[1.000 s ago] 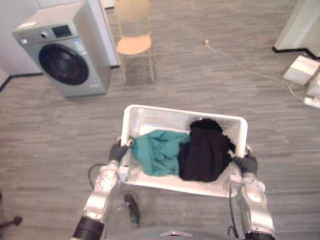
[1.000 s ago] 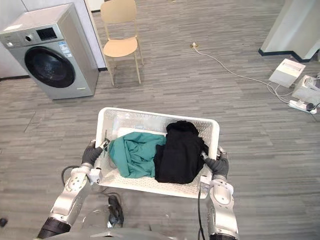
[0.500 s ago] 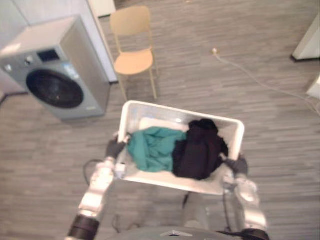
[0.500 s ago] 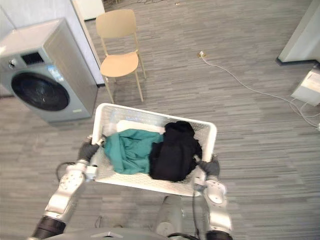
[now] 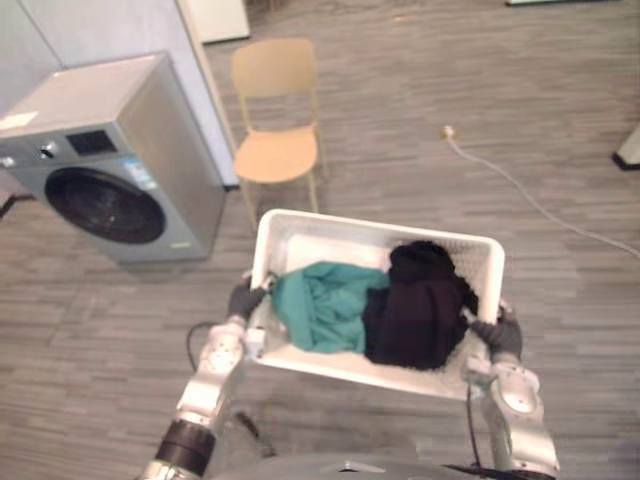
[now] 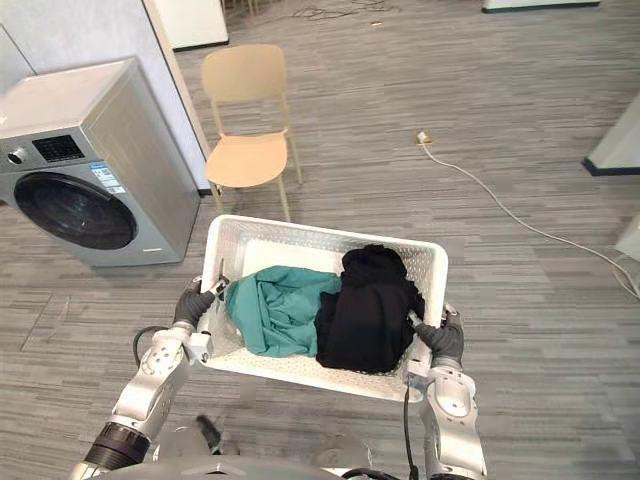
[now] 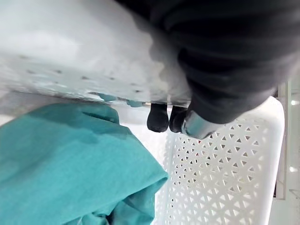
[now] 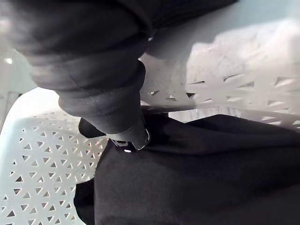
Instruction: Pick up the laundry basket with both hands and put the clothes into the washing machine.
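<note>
— Whereabouts of the laundry basket (image 6: 320,232)?
— Up off the grey floor (image 6: 520,330), straight in front of the robot, carried between both hands, well apart from the washing machine (image 6: 90,170) at far left.
— Grip of the left hand (image 6: 190,303)?
— Clamped on the basket's left end, with dark fingertips (image 7: 158,119) hooked over the rim to the inside, close by the teal garment (image 6: 280,310).
— And the right hand (image 6: 445,340)?
— Likewise closed round the rim at the right end, fingertips (image 8: 91,129) curled in just above the black garment (image 6: 365,315).
— Lie of the clothes?
— Side by side inside and touching, teal at left, black at right, the black one heaped up toward the far wall.
— Washer's door?
— Round, dark, closed. Tan chair (image 6: 245,155) just beside the machine on its right, white cable (image 6: 520,225) trailing over the floor farther right
</note>
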`<state>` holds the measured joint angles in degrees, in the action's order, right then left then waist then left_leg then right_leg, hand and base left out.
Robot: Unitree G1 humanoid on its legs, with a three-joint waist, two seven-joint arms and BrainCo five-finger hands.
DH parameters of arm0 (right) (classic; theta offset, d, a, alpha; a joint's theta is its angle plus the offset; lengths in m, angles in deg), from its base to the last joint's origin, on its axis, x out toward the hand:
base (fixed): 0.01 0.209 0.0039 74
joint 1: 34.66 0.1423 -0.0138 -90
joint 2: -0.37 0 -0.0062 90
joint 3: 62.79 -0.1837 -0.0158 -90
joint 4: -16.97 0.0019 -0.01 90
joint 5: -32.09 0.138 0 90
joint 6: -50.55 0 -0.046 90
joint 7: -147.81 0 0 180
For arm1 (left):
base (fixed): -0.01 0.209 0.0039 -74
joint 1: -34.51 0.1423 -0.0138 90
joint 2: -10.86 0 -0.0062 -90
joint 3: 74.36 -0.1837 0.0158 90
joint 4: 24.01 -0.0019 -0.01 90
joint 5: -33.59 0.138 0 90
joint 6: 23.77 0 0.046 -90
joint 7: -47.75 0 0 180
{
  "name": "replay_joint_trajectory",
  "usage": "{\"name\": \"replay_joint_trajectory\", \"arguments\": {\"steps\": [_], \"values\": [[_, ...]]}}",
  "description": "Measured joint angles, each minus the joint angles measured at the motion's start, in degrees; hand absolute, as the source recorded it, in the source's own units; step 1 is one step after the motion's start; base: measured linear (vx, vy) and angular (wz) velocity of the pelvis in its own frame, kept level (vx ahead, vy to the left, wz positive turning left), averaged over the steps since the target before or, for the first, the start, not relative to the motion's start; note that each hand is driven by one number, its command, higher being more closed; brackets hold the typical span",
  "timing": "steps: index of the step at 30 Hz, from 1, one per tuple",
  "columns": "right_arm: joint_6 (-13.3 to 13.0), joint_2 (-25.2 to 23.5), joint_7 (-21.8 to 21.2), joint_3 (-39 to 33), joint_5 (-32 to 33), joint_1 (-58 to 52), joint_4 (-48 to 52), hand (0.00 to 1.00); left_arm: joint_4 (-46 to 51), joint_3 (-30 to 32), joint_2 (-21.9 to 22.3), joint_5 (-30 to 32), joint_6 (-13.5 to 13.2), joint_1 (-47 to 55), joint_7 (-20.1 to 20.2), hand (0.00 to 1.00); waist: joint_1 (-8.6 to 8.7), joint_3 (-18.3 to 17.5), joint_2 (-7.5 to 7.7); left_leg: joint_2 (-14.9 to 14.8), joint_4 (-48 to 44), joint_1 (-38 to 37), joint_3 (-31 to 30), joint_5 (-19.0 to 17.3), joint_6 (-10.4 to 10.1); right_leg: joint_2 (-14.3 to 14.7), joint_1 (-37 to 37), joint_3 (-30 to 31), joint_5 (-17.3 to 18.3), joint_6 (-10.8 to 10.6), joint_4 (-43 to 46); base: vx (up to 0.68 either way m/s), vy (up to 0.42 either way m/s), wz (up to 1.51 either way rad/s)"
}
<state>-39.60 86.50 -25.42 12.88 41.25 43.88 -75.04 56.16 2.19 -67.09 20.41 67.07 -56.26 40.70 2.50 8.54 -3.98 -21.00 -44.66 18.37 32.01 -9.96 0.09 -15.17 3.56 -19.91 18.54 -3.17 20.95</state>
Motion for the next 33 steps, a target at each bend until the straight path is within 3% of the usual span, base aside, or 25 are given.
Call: {"name": "replay_joint_trajectory", "arguments": {"steps": [1,2,3,4,5,7,8,10,11,12,14,15,17,18,19,20,21,22,24,25,26,27,29,32,33], "values": [[0.0,0.0,-0.1,0.0,0.0,0.0,0.0,1.00,0.1,0.0,0.0,0.0,0.0,0.0,0.0,1.00,-0.21,0.0,0.06,3.3,16.2,-0.4,0.7,2.9,-2.6,-1.1,2.6,-0.9,0.3,-2.4,-1.7,0.51,0.280,0.00],[0.0,0.1,-0.1,0.0,0.0,-0.1,0.0,1.00,0.2,0.0,0.0,0.0,0.0,0.1,0.0,1.00,-0.20,-0.3,-0.22,4.8,24.5,-1.5,1.1,5.3,-3.3,-1.0,3.9,-1.1,0.4,-4.5,-2.7,0.54,0.306,-0.02],[-0.1,0.7,-0.2,0.0,0.0,-0.5,0.1,1.00,0.6,-0.2,0.2,0.0,0.0,0.4,0.0,1.00,-0.48,-1.1,-1.52,6.4,34.8,-1.6,0.5,10.4,-2.6,-0.3,6.1,-0.8,1.3,-7.8,-3.3,0.60,0.316,-0.09],[0.0,-0.6,-0.2,0.1,0.0,-0.1,-0.3,1.00,0.5,0.2,-0.2,0.1,0.0,0.6,-0.1,1.00,-0.96,-1.6,0.44,7.9,31.7,-2.0,0.0,16.3,-3.0,-3.1,8.3,0.3,1.7,-8.9,-4.1,0.63,0.282,-0.01],[0.0,-0.9,-0.3,0.2,0.0,-0.1,-0.3,1.00,0.6,0.6,-0.3,0.1,0.1,0.6,-0.1,1.00,-0.60,-1.7,1.29,8.2,28.5,-0.8,-0.2,15.6,-2.6,-3.7,9.3,0.6,0.9,-8.2,-5.0,0.66,0.254,0.21],[0.0,-1.3,-0.4,0.7,0.0,0.7,-1.0,1.00,2.6,1.4,-0.9,0.5,0.4,1.7,0.3,1.00,-1.12,-1.2,3.14,8.3,14.4,2.0,-2.2,7.0,2.0,-6.7,10.0,2.9,-3.9,-7.9,0.4,0.67,0.279,0.26],[0.0,-1.7,-0.4,0.7,-0.1,0.5,-1.3,1.00,2.6,1.5,-0.9,0.5,0.4,2.0,0.3,1.00,-1.34,-1.5,3.45,8.3,11.9,1.8,-2.4,4.6,2.5,-7.6,9.4,3.9,-5.3,-7.7,4.0,0.81,0.390,0.21],[-0.2,-2.9,-0.5,1.0,-0.3,1.0,-2.0,1.00,3.0,1.7,-1.9,0.5,0.4,2.3,0.4,1.00,-1.42,-2.9,4.81,9.3,8.3,-0.3,-2.6,-1.9,3.2,-11.8,2.1,7.6,-15.4,-9.9,22.9,0.76,0.304,0.37],[-0.4,-3.7,-0.5,1.3,-0.5,1.5,-2.9,1.00,3.7,2.2,-2.6,0.5,0.5,2.3,0.2,1.00,-1.28,-3.0,5.18,9.5,8.2,-0.8,-3.0,-2.8,3.1,-12.5,-1.0,7.9,-15.5,-10.2,29.2,0.53,0.073,0.29],[-0.5,-4.6,-0.5,1.8,-0.6,3.4,-5.3,1.00,4.5,2.6,-3.9,0.5,0.5,2.3,-0.3,1.00,-1.36,-2.9,5.45,9.9,9.1,-2.8,-3.5,-3.9,2.6,-12.8,-6.9,7.7,-11.0,-7.0,39.8,0.40,-0.029,0.13],[-0.3,-4.7,-0.6,2.5,-0.6,4.4,-7.6,1.00,4.5,2.8,-4.5,0.5,0.6,3.1,-0.6,1.00,-2.10,-2.4,4.78,11.1,14.7,-10.4,-3.3,-4.0,1.7,-11.9,-11.6,4.9,-4.7,-2.8,44.8,0.48,-0.111,-0.09],[-0.4,-4.5,-0.6,2.9,-0.6,4.4,-7.8,1.00,4.5,2.8,-4.3,0.5,0.6,3.5,-0.7,1.00,-1.98,-2.3,3.55,11.5,19.2,-15.8,-3.0,-3.4,0.7,-10.4,-14.5,2.4,-1.5,-0.1,43.4,0.47,-0.142,-0.17],[-1.0,-3.7,-0.7,3.2,-0.6,4.3,-7.4,1.00,4.8,2.7,-4.0,0.5,0.0,3.3,-0.8,1.00,-0.93,-2.3,2.24,11.3,23.5,-20.7,-2.3,-3.0,-0.6,-9.6,-21.6,-0.9,1.1,2.1,37.2,0.46,-0.188,-0.08],[-1.0,-3.2,-0.6,3.3,-0.5,4.4,-7.0,1.00,4.8,2.6,-4.0,0.5,-0.2,2.7,-0.6,1.00,-0.43,-2.3,2.11,11.0,24.1,-22.0,-2.2,-3.8,-3.0,-9.6,-25.3,-2.5,0.5,2.6,31.0,0.52,-0.305,0.03],[-0.9,-2.3,-0.5,3.3,-0.5,4.2,-6.2,1.00,3.6,2.4,-3.1,0.5,-0.5,1.9,-0.1,1.00,0.60,-1.9,2.55,10.3,23.3,-23.5,-2.6,-5.8,-9.1,-9.1,-26.9,-4.1,-5.6,3.9,22.1,0.43,-0.285,0.06],[-0.6,-0.9,-0.4,3.2,-0.5,3.9,-6.2,1.00,2.4,2.0,-1.6,0.4,-0.4,1.9,-0.2,1.00,0.82,-2.9,0.85,9.6,23.9,-23.7,-3.0,-5.8,-10.1,-8.3,-26.3,-5.6,-5.1,3.5,21.9,0.54,-0.277,-0.04],[-0.6,1.2,-0.3,2.3,-0.5,4.1,-6.0,1.00,2.1,1.2,0.1,0.5,0.0,1.5,-0.2,1.00,1.02,-3.8,-1.27,8.8,24.4,-23.4,-2.2,-5.2,-10.1,-6.5,-25.9,-5.9,-4.6,3.3,20.9,0.37,-0.146,-0.11],[-0.5,1.9,-0.3,1.9,-0.5,4.0,-6.0,1.00,1.9,0.6,0.2,0.5,0.0,0.8,-0.2,1.00,1.21,-3.7,-1.40,8.7,23.2,-23.5,-1.6,-4.2,-10.1,-6.0,-25.3,-5.9,-3.9,2.9,20.4,0.45,-0.131,-0.07],[0.3,1.7,-0.1,0.6,-0.5,3.3,-5.9,1.00,-2.1,-0.3,0.5,1.0,0.0,-2.5,-0.1,1.00,1.92,-3.5,-1.89,3.2,9.7,-21.4,-0.3,2.3,-10.1,-3.0,-19.0,-8.5,-3.0,3.8,16.5,0.43,-0.174,-0.02],[0.3,1.1,-0.1,1.4,-0.5,2.6,-5.2,1.00,-3.0,0.1,0.0,1.1,0.0,-2.3,-0.1,1.00,2.03,-2.4,-1.39,-4.0,-3.5,-17.5,-0.6,14.0,-6.6,0.6,-12.4,-9.4,-3.0,3.9,10.8,0.35,-0.189,-0.20],[0.3,1.0,-0.1,1.6,-0.5,2.4,-5.1,1.00,-2.9,0.2,-0.1,1.1,-0.1,-2.1,-0.1,1.00,1.74,-2.1,-0.88,-5.2,-6.0,-16.7,-1.0,15.9,-5.5,1.4,-11.3,-9.2,-3.1,4.0,9.5,0.29,-0.132,-0.52],[0.2,1.0,-0.1,1.9,-0.4,1.7,-4.1,1.00,-2.9,0.6,-0.2,1.0,-0.1,-1.7,-0.2,1.00,0.61,-1.8,-1.10,-7.6,-17.3,-11.8,-5.6,16.1,-3.8,3.6,-7.9,-8.1,-3.5,4.1,5.4,0.21,0.013,-0.75],[-0.2,0.7,-0.2,2.3,-0.4,0.7,-2.3,1.00,-2.2,1.1,-0.2,1.0,-0.2,-1.4,-0.2,1.00,-1.08,-1.6,-0.75,-4.6,-25.1,-4.2,-11.4,9.5,-3.2,4.1,-6.1,-4.2,-3.6,4.1,2.2,0.31,0.084,-0.95],[-0.1,-0.3,-0.4,3.5,-0.4,0.7,-2.2,1.00,-2.0,2.5,-0.6,1.0,-0.2,0.1,-0.1,1.00,-2.40,-1.5,-0.62,-1.1,-14.5,-1.0,-14.2,4.8,-2.1,3.2,-5.0,1.5,-4.8,1.9,-0.2,0.36,0.210,-1.08],[-0.1,-0.2,-0.4,4.1,-0.4,0.6,-2.5,1.00,-1.9,3.4,-0.6,1.0,-0.2,1.2,0.0,1.00,-2.45,-1.5,-0.62,1.1,-4.5,-1.0,-16.2,4.2,-2.0,2.3,-4.3,3.4,-5.6,0.1,-1.5,0.35,0.283,-0.93]]}}
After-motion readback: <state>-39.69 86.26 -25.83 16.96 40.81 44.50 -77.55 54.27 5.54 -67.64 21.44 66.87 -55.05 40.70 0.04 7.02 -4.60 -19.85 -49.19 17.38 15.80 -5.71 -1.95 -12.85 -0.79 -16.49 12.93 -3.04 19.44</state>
